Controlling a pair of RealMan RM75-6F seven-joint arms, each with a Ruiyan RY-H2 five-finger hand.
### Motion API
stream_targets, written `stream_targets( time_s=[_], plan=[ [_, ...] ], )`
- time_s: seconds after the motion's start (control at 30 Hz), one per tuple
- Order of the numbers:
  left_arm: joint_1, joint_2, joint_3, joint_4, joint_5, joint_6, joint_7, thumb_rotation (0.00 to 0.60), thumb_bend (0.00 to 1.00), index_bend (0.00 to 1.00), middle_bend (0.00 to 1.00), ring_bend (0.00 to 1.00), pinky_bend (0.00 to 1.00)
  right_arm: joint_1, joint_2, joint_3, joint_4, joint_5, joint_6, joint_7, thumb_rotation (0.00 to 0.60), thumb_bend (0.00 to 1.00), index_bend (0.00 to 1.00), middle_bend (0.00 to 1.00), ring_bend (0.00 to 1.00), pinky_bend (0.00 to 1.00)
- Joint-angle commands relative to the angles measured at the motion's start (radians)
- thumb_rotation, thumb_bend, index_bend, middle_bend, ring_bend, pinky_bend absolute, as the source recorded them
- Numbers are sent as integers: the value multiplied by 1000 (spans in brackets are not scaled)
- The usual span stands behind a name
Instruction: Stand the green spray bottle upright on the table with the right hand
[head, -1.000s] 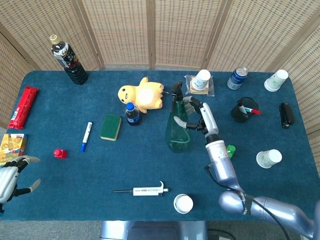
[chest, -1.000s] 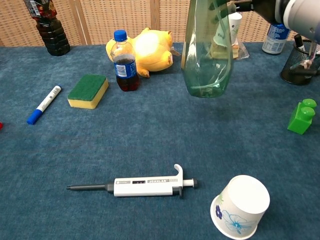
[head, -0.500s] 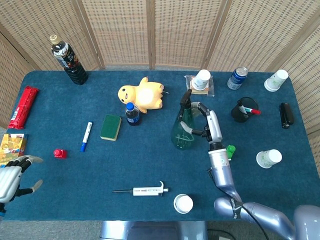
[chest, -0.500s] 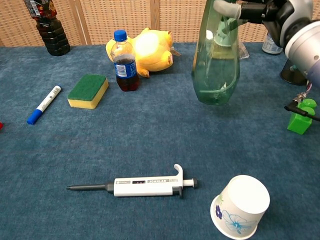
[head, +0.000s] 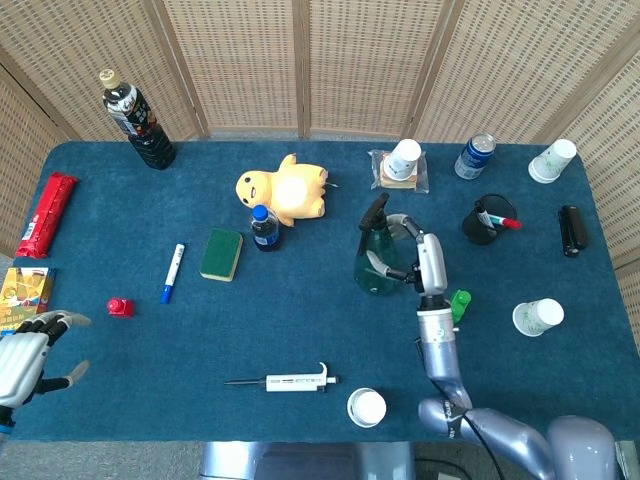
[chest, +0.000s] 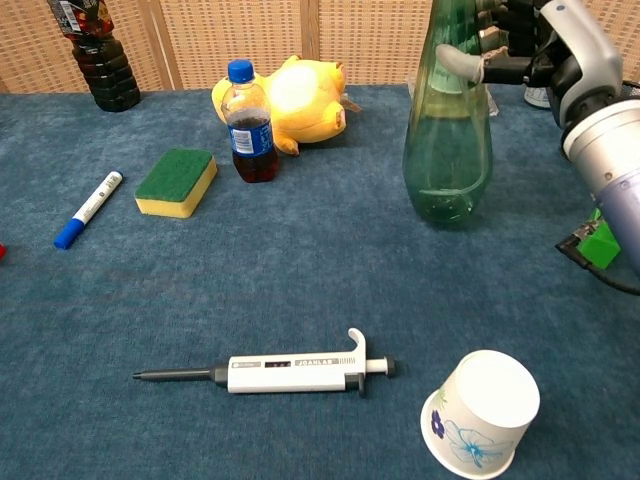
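The table (head: 300, 330), covered in dark blue cloth, carries everything. The right hand (head: 415, 255), white and grey on a silver forearm, reaches up from the near edge and grips the green spray bottle (head: 379, 258) (chest: 447, 150) around its upper part, fingers wrapped on the neck just below the black trigger head. The bottle is translucent green, wide and rounded at the base, narrowing toward the top, with a thin tube showing inside. It stands close to upright, and in the chest view its base looks to be just above the cloth, though contact cannot be told for sure. It lies directly to the left of the hand, touching the fingers.

Taking the bottle as landmark: the yellow plush toy (head: 285, 190) lies behind it to the left, with a small cola bottle (head: 264, 227) just in front of the toy and a green sponge (head: 221, 254) further left. A pipette (head: 290, 381) lies well in front of the bottle, an upside-down paper cup (head: 367, 407) beside it. A small green block (head: 460, 299) sits near, on the right.

The left hand (head: 25, 350) hovers at the table's far left near corner, well apart from the bottle, fingers spread and holding nothing.
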Motion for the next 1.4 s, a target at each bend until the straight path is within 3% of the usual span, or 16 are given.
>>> stream_targets(
  time_s=[0.03, 0.53, 1.4],
  plan=[
    [0, 1, 1, -2, 1, -1, 2, 600, 328, 286, 319, 232, 204, -6, -22, -5, 36, -13, 14, 19, 600, 304, 691, 627, 504, 548],
    [-2, 1, 5, -13, 10, 0, 11, 600, 328, 286, 318, 231, 204, -36, -42, -41, 105, -61, 43, 34, 600, 285, 678, 614, 478, 532],
    [2, -2, 9, -8, 18, 9, 1, 600, 328, 285, 317, 230, 200, -72, 13, -50, 62, -71, 20, 23, 600, 281, 613, 573, 431, 486]
  ],
)
